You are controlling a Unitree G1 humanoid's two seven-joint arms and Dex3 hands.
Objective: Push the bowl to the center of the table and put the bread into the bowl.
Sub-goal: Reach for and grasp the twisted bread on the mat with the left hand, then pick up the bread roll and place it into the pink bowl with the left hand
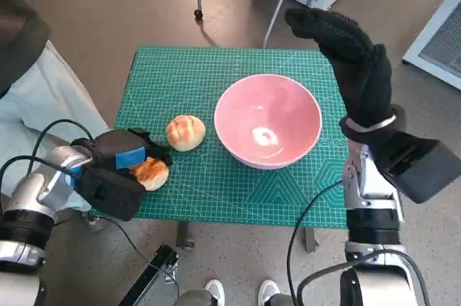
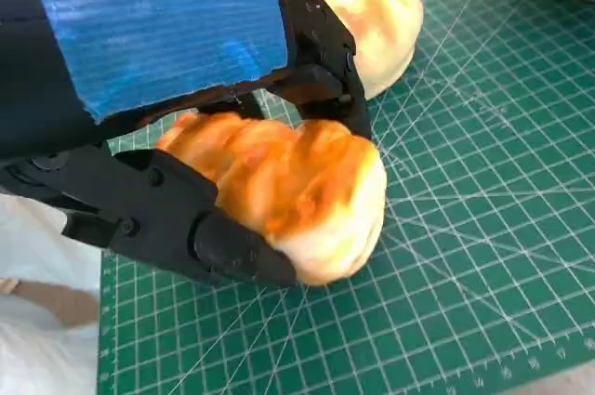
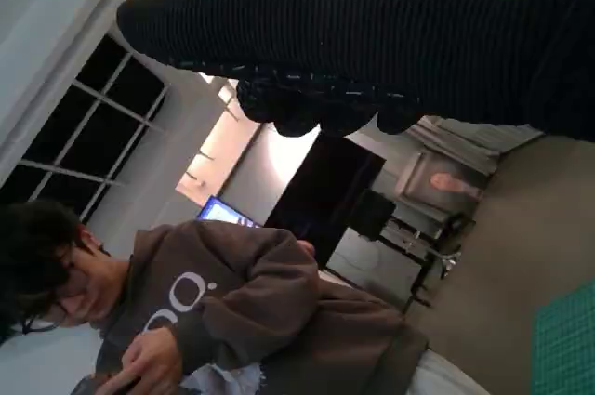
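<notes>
Your pink bowl [image 1: 268,120] sits right of the green mat's [image 1: 194,75] middle, not yet centred; if you carry bread over now, you could drop it off target. Your right hand [image 1: 344,54] hangs raised by the bowl's far-right rim, fingers extended, holding nothing. A careless sweep could tip the bowl. Your left hand [image 2: 177,107] grasps the browned bread [image 2: 288,190]; lifting sloppily could knock the second bun [image 2: 376,23] just beside it, or let the soft bread slip
</notes>
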